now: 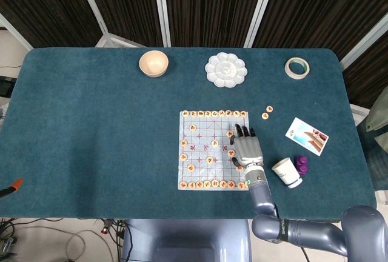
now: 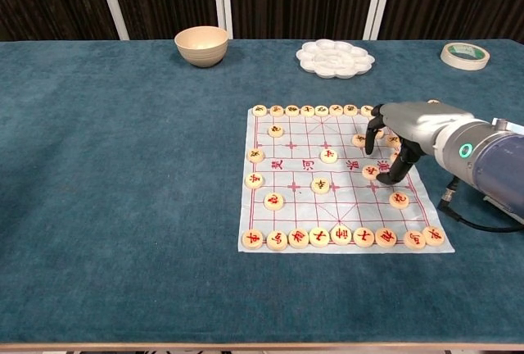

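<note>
Right hand [image 1: 247,148] lies palm down over the right side of the white paper chess board with red lines [image 1: 200,153] in the head view, hiding the squares and pieces under it. A white paper cup [image 1: 287,172] lies near its wrist.

From the chest view, the dark fingers [image 2: 370,134] curl down beside a round tan chess piece with a red mark [image 2: 359,140]. I cannot tell if they pinch it. The left hand shows only its tip, at the left edge of the head view.

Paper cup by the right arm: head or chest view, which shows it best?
Head view. The paper cup shows whole there, lying on the table beside the right hand's forearm, with a purple object next to it. The chest view doesn't show the cup at all.
</note>
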`<act>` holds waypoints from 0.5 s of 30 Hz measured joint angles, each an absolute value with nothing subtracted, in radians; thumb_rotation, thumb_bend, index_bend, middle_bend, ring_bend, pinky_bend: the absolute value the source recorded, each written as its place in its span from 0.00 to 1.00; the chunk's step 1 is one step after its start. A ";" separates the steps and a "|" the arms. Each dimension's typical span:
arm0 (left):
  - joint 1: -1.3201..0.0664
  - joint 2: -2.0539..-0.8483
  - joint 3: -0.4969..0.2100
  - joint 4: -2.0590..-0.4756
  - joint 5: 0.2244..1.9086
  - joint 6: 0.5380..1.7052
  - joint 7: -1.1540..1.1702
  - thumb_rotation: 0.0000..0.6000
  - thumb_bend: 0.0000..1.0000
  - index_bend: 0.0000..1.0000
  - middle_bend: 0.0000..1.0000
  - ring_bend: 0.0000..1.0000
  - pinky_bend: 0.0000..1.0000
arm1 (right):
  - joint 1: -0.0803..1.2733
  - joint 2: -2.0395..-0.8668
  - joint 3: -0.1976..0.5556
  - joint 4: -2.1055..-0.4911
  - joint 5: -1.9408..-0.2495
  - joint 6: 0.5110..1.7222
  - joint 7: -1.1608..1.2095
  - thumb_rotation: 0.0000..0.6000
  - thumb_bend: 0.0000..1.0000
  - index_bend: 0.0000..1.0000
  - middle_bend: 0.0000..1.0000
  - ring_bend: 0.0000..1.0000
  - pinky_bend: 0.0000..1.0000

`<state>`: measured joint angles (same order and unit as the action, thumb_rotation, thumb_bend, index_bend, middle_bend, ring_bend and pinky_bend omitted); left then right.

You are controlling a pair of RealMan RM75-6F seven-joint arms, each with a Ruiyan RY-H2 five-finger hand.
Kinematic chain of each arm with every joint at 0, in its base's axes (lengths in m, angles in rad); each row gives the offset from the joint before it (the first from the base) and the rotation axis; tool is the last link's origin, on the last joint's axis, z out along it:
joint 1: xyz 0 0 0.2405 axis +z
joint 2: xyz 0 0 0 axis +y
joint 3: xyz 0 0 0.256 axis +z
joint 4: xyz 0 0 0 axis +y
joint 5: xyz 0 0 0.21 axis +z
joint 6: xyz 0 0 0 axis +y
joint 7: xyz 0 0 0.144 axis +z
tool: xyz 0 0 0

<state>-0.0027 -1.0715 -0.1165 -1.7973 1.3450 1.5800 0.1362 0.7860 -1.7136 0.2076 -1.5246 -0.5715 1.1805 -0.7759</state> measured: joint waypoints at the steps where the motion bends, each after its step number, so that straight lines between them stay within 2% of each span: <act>1: -0.003 -1.071 -0.117 -1.797 1.345 1.580 0.136 1.00 0.00 0.05 0.00 0.00 0.00 | 0.785 -1.715 0.207 -1.523 -0.572 1.180 -0.776 1.00 0.38 0.40 0.00 0.00 0.09; 15: -0.003 -1.071 -0.117 -1.797 1.343 1.580 0.136 1.00 0.00 0.05 0.00 0.00 0.00 | 0.785 -1.746 0.214 -1.490 -0.577 1.174 -0.771 1.00 0.38 0.42 0.00 0.00 0.09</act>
<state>-0.0028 -1.0712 -0.1171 -1.7971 1.3432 1.5803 0.1364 0.7848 -1.7460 0.2144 -1.4902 -0.5773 1.1741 -0.7714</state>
